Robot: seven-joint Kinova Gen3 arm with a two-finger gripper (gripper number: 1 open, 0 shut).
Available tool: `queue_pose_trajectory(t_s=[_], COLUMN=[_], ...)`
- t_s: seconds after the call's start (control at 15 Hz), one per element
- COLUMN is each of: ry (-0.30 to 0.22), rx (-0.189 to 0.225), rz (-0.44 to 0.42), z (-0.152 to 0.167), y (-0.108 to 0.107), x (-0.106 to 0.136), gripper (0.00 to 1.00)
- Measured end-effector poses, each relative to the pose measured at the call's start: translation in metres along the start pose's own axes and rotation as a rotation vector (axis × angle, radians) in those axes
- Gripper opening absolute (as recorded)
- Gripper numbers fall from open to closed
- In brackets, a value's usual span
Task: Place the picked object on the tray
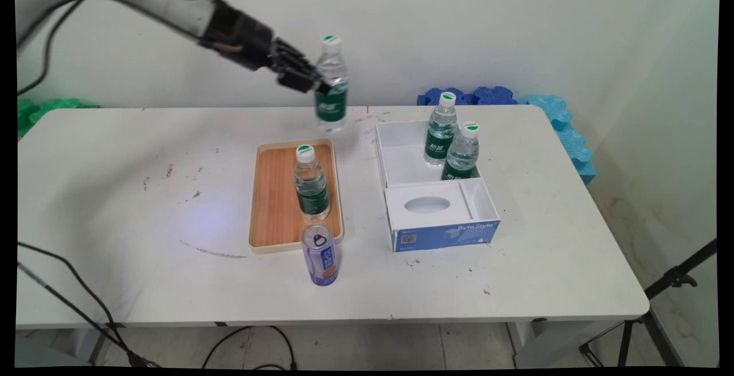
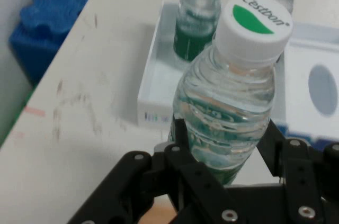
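The gripper (image 1: 317,82) is clamped on a water bottle (image 1: 331,85), held in the air at upper centre of the main view, above the table (image 1: 114,192). In the hand view the linkage hides the bottle's base. Long axis upright, cap up. Below: wooden tray (image 1: 275,204); right: white box (image 1: 401,152).

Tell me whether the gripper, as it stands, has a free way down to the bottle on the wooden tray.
Probably not: the gripper is shut on a lifted bottle, so it has no free grasp. The way itself looks open above the tray bottle on the wooden tray.
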Motion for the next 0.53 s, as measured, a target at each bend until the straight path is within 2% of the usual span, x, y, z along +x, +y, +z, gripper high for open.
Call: queue_pose_trajectory(t_s=[0.53], ry=[-0.044], rx=[0.056], rz=[-0.027], z=[-0.053], y=[0.012], x=[-0.088], gripper=[0.00])
